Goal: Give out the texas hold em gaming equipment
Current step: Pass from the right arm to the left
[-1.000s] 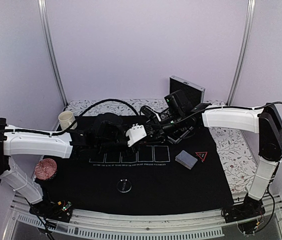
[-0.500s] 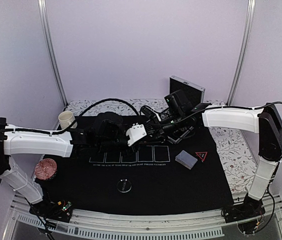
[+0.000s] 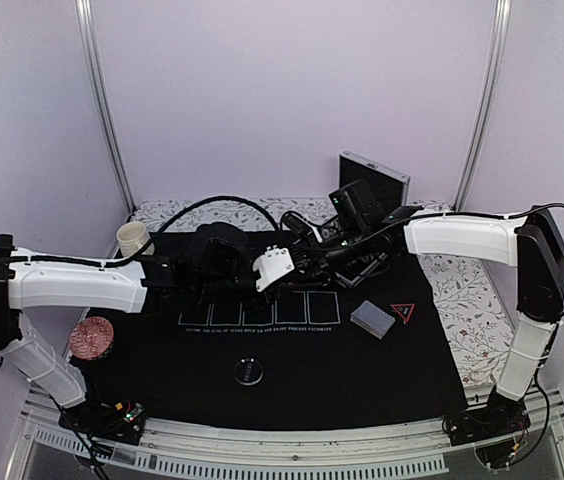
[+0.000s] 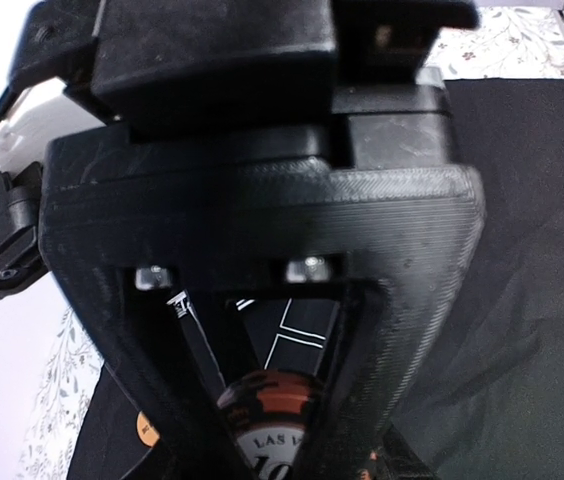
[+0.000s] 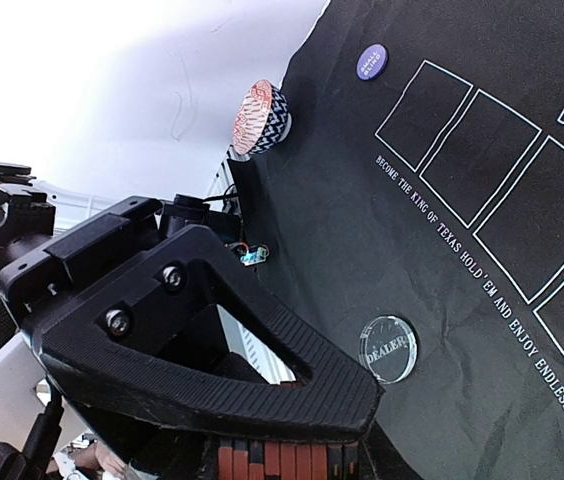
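Note:
My left gripper (image 3: 294,268) and right gripper (image 3: 314,254) meet over the back middle of the black felt mat (image 3: 342,385). In the left wrist view an orange-and-black striped poker chip (image 4: 267,415) sits face-on between the fingers, touching both; the left gripper (image 4: 272,455) is shut on it. The right gripper (image 5: 307,448) is shut on a short stack of orange-and-black chips (image 5: 262,464), seen edge-on under its ribbed finger. A grey-blue card deck (image 3: 372,318) and a red-edged triangle marker (image 3: 403,312) lie at the right. The clear dealer disc (image 3: 249,372) lies near the front.
A purple disc (image 5: 371,60) and an orange disc (image 4: 145,428) lie on the mat. A patterned pink bowl (image 3: 92,337) sits off the mat's left edge, a cream mug (image 3: 132,238) at the back left, the silver case (image 3: 372,178) open behind the grippers.
The left gripper has shifted slightly back toward the right gripper and its jaws have narrowed a little. The right arm has stayed still.

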`<action>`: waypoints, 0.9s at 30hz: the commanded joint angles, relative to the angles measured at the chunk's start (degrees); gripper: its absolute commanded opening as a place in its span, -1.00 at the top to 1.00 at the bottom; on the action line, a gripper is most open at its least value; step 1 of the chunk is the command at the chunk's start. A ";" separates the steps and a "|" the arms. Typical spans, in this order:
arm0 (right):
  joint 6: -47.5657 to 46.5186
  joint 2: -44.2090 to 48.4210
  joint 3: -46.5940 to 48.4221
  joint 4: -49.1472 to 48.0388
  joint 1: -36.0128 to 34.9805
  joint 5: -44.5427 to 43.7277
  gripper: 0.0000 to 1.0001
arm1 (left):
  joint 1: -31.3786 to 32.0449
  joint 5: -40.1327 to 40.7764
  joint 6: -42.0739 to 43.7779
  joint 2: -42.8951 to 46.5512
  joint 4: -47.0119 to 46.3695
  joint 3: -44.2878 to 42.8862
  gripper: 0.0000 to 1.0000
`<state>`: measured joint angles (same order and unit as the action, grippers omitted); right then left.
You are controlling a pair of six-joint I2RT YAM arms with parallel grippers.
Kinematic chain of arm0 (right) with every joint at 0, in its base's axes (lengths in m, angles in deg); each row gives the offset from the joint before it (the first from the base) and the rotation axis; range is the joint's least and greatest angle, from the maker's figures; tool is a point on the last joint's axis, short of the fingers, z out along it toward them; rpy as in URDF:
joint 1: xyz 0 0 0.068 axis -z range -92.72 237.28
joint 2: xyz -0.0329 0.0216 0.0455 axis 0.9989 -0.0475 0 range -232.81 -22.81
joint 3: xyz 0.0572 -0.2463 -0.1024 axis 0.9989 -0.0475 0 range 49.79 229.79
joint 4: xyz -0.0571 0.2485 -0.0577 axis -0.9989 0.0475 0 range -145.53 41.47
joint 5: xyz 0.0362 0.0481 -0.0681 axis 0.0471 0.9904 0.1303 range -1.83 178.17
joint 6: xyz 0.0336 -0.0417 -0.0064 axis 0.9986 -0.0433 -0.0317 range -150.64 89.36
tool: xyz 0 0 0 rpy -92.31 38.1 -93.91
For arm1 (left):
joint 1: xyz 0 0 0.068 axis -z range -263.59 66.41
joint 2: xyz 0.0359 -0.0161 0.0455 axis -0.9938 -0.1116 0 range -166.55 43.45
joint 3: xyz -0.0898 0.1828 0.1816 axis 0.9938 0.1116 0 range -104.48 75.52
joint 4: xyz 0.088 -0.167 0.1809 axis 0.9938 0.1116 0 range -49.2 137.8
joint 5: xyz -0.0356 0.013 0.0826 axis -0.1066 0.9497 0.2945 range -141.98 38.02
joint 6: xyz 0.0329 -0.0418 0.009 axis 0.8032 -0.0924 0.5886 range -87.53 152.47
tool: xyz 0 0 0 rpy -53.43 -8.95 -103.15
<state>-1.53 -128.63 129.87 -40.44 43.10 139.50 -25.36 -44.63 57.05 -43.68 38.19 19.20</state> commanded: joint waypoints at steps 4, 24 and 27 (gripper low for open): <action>-3.32 -0.88 1.30 0.11 0.02 -1.43 0.22 | -1.64 1.12 -3.52 -0.45 4.23 -2.10 1.00; -6.77 2.65 -2.24 5.49 5.65 -14.06 -0.23 | -10.75 5.63 -23.53 0.38 18.26 1.82 1.00; -9.70 3.50 -0.40 11.67 6.12 -24.52 -0.26 | -14.27 4.97 -28.93 3.23 18.79 4.74 1.00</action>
<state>-7.26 -128.70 128.47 -36.07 48.17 128.20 -35.96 -40.24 37.72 -44.60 54.17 20.80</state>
